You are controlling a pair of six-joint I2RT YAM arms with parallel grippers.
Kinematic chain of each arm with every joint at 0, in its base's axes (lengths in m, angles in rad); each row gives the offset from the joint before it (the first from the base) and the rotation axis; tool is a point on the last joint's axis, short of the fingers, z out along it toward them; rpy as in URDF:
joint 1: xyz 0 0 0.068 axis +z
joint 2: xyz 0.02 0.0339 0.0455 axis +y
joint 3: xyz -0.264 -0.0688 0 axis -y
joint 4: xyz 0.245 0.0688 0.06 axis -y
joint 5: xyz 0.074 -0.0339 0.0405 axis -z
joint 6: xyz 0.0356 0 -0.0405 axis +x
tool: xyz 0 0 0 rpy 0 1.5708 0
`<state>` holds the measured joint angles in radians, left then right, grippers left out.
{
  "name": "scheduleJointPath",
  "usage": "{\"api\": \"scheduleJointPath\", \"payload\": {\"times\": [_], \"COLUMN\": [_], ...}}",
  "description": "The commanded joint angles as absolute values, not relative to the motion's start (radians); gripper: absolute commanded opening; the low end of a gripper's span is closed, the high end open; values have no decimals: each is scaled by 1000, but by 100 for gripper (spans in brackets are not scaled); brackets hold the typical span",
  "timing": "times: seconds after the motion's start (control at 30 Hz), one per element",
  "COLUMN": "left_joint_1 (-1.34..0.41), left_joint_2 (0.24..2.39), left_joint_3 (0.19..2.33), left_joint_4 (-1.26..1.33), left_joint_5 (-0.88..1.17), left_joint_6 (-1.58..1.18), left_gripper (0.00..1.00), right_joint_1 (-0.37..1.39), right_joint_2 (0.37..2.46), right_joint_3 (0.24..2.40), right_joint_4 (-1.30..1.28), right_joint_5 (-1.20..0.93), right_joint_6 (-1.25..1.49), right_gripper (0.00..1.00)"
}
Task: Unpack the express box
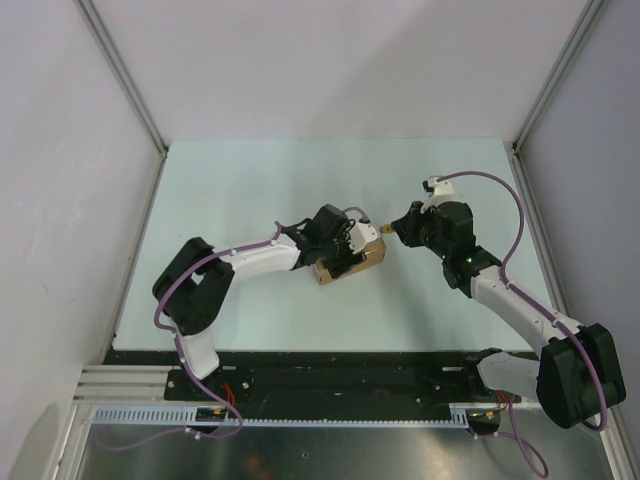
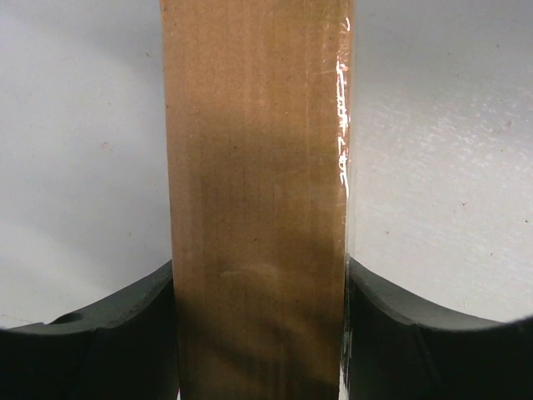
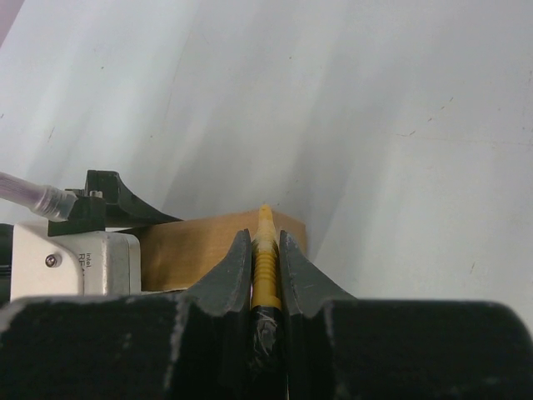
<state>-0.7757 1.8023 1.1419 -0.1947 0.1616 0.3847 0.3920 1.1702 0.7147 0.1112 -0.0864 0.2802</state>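
Observation:
The express box (image 1: 350, 263) is a small brown carton lying near the middle of the table. My left gripper (image 1: 345, 250) is shut on it from above; in the left wrist view the box (image 2: 258, 200) fills the gap between both black fingers, with clear tape along its right edge. My right gripper (image 1: 397, 232) is shut on a slim yellow utility knife (image 3: 265, 250), whose tip points at the box's right end (image 3: 208, 246). I cannot tell whether the tip touches the box. The left gripper body (image 3: 75, 258) shows at the left of the right wrist view.
The pale green table (image 1: 250, 180) is walled by white panels and aluminium posts (image 1: 120, 75) on three sides. The arm bases sit on a black rail (image 1: 330, 375) at the near edge.

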Motion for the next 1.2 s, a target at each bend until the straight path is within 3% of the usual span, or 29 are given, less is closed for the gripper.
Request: {"api": "scheduleJointPath", "payload": {"times": [0.0,0.83,1.17], "left_joint_1": [-764,-741,-666], "left_joint_2": [1812,1822,1871], "left_joint_3": [1126,1135,1198], "left_joint_4": [-227,-238,-330], "left_joint_5": [153,155,278], "left_joint_6": [462,459,351], "left_gripper": [66,60,46], "right_joint_1": [400,430,422], "right_joint_2": [1169,1170,1114], "right_joint_3": [749,746,701], "right_joint_4": [158,8,-78], "right_joint_5": [-72,-106,-187], "right_joint_6": [278,227,265], "right_gripper": [0,0,0]}}
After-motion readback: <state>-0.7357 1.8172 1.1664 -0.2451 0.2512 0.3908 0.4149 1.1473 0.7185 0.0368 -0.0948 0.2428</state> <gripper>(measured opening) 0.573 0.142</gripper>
